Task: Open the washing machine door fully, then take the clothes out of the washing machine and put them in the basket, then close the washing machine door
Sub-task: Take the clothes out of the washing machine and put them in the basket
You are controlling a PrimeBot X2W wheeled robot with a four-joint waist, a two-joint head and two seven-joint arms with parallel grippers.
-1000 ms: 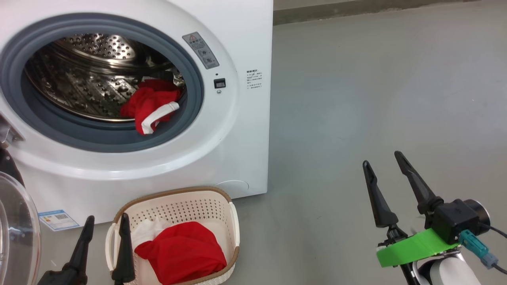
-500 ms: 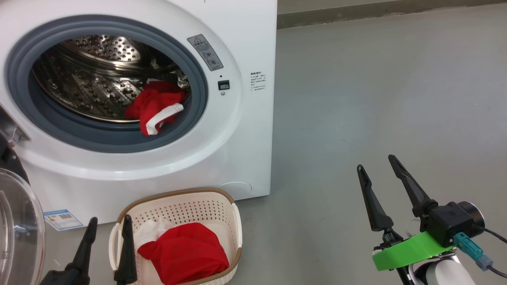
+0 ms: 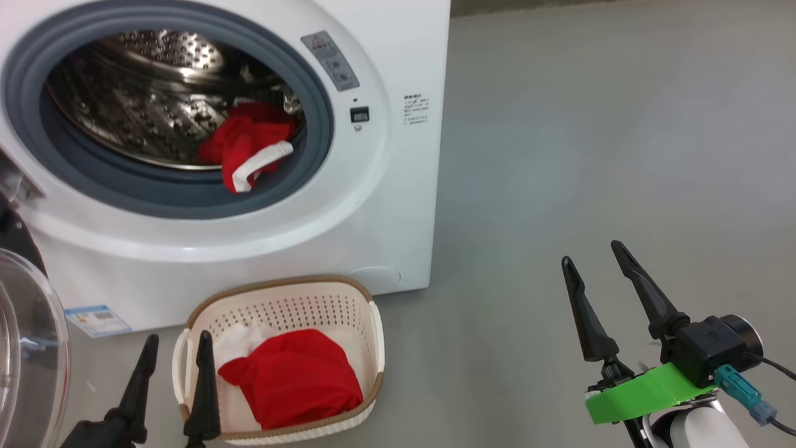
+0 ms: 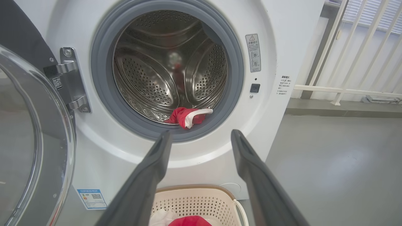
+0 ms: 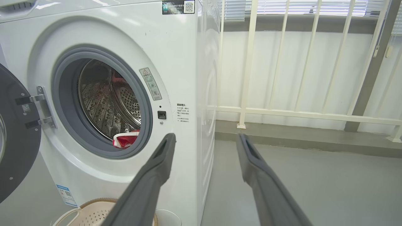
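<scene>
Viewpoint has shifted; left pincer (image 3: 179, 337) hovers open near basket (image 3: 281, 284).

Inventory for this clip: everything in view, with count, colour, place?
white front-loading washing machine: one, white, left
round glossy black door with glass bowl: one, black, open, far left
cream perforated plastic basket: one, cream, floor before machine
red garments: two, red, one at drum's front, one in basket
small white cloth: one, white, in basket
blue label sticker: one, blue, machine's base
white railing: one, white, beyond machine
left hand: one, dark, open, by basket's left end
right hand: one, dark, open, above grey floor
</scene>
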